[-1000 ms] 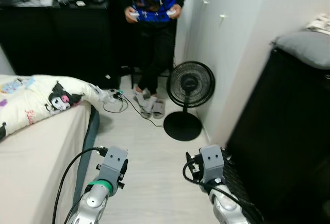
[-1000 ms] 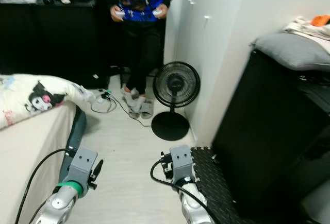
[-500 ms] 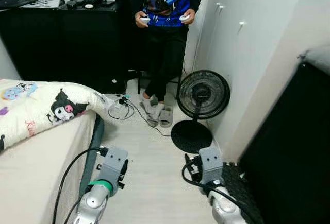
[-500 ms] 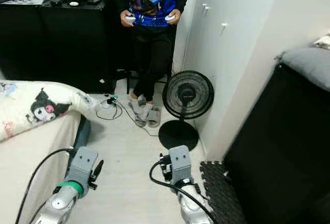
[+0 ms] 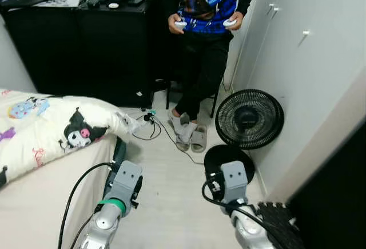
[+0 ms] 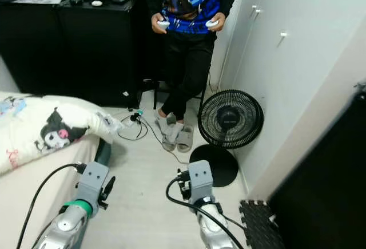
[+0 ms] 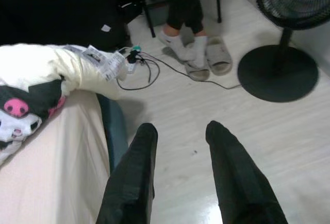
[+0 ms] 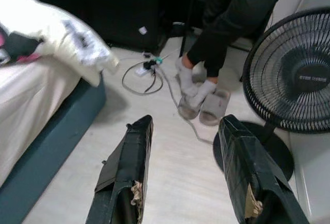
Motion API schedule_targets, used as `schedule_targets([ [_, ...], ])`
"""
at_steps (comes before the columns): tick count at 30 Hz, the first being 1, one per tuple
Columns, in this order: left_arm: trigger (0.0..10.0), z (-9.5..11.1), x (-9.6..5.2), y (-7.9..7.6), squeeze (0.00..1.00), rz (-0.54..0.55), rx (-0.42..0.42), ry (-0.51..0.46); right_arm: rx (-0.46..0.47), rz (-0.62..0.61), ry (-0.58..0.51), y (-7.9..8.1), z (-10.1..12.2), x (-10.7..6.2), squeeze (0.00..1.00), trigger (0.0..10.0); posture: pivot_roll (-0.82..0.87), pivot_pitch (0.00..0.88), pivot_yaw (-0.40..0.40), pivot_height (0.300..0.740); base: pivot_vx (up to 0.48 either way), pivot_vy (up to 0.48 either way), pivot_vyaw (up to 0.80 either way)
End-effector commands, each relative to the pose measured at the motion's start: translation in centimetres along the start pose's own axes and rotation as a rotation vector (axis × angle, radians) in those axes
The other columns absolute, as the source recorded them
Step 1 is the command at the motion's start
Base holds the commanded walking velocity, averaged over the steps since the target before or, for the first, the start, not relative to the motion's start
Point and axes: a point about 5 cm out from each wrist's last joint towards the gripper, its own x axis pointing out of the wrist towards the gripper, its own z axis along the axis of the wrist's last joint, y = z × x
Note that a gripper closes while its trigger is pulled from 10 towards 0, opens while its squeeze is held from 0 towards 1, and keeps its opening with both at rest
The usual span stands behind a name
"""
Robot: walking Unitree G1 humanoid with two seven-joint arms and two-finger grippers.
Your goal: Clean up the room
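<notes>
A cream comforter (image 5: 51, 131) printed with a black-and-pink cartoon character was seen bunched on the bed (image 5: 40, 203), its corner hanging over the mattress edge at the robot's left. Just beyond that corner, a white power strip with a tangle of black cable (image 5: 150, 124) lay on the pale floor (image 5: 171, 203), and a pair of grey slippers (image 5: 191, 138) lay at the feet of a person (image 5: 206, 43) in a blue patterned top who stood holding two white controllers. A black pedestal fan (image 5: 249, 120) was placed beside the slippers, against the white wardrobe doors (image 5: 309, 71). A black cabinet (image 5: 86, 48) carrying bags stood against the far wall.

The left gripper (image 7: 178, 147) was held empty above the floor beside the bed, its fingers spread apart. The right gripper (image 8: 185, 147) was likewise held empty with fingers parted, near the fan's round base.
</notes>
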Motion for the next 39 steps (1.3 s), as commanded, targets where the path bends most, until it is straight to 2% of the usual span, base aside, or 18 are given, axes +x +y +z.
schedule_targets([
  [1, 10.0, -0.33, -0.09, -0.2, 0.0, -0.012, 0.015, 0.016, 0.009, -0.006, 0.017, -0.03, -0.34, -0.17, 0.0, 10.0, -0.07, 0.0, 0.044, 0.74, 0.439, 0.0, -0.79],
  [16, 10.0, -0.22, 0.02, -0.31, 0.0, -0.015, 0.014, 0.014, 0.009, -0.007, 0.02, -0.14, -0.28, -0.08, 0.0, 10.0, -0.08, 0.0, 0.043, 0.74, 0.437, 0.0, -0.8],
  [23, 10.0, -0.25, 0.1, -0.31, 0.0, -0.014, 0.011, 0.02, -0.002, -0.005, 0.017, -0.1, -0.2, -0.02, 0.0, 10.0, -0.08, 0.0, 0.044, 0.74, 0.387, 0.0, 0.0],
  [39, 10.0, -0.05, 0.23, -0.5, 0.0, -0.032, 0.013, 0.015, -0.035, 0.023, 0.026, 0.06, -0.28, -0.03, 0.0, 10.0, -0.08, 0.0, 0.051, 0.74, 0.0, 0.0, 0.04],
])
